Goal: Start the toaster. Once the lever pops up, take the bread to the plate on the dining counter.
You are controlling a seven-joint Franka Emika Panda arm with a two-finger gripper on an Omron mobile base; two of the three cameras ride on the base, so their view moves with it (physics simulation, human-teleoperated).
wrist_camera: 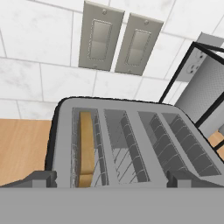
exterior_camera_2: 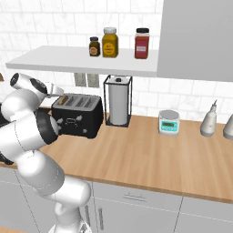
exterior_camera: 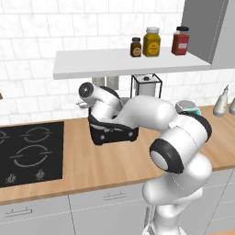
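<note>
The black toaster [exterior_camera_2: 77,116] stands on the wood worktop against the tiled wall, partly hidden by my arm in the left base view [exterior_camera: 114,136]. From the hand view I look down on its silvery slots [wrist_camera: 131,144]. The bread [wrist_camera: 86,146], a tan slice, stands edge-on in the leftmost slot. My gripper [wrist_camera: 111,179] hovers just above the toaster's near edge, open, with its two dark fingertips [wrist_camera: 39,178] set wide apart and nothing between them. In the right base view the gripper [exterior_camera_2: 58,92] sits over the toaster's left end. The plate and the dining counter are out of view.
A paper towel holder [exterior_camera_2: 118,107] stands right beside the toaster, and a small scale [exterior_camera_2: 169,122] and two bottles [exterior_camera_2: 208,123] lie farther right. A black hob [exterior_camera: 30,151] lies to the left. A shelf with jars [exterior_camera_2: 109,43] hangs overhead. Two wall switches [wrist_camera: 116,41] are behind.
</note>
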